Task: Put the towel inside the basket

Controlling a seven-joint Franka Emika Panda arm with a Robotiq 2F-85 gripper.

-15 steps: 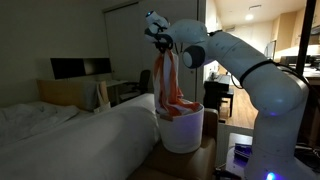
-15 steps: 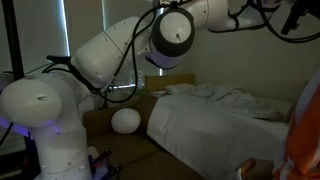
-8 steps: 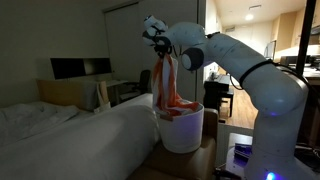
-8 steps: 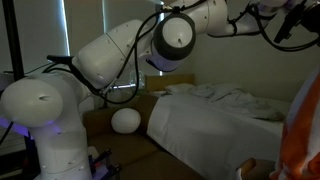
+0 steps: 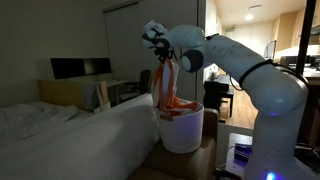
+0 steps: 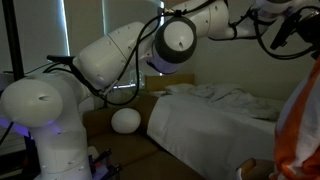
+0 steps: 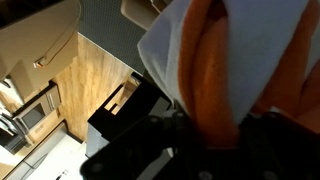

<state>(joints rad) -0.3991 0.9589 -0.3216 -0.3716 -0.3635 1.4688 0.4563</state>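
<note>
Gripper [image 5: 156, 38] is holding the towel [image 5: 168, 85] by its top end. It is clamped on the bunched cloth. In the wrist view the striped folds [image 7: 215, 70] are running down into the dark jaws, though the tips are too dark to make out.

Towel is hanging straight down over the basket [image 5: 183, 135]. Its lower end is lying inside the rim and the upper length is hanging in the air above it. Basket is standing just beside the bed [image 5: 70, 125]. In an exterior view only a strip of the towel [image 6: 302, 125] is showing at the frame edge.

Step in hand, as judged: feeding the rest of the cloth down into the tub.

Notes for doing it well:
- Descend vertically and slowly, with the wrist centred over the opening, so the cloth is folding onto itself inside rather than sliding across the rim.
- The hanging part looks longer than the tub is deep, so it will be piling up. Go low enough that the top end is below the rim before opening.
- Avoid sideways drift toward the bed, where a loose tail could drape over the edge.
- Keep clear of the rim. The tub looks light and a nudge could tip it.
</note>
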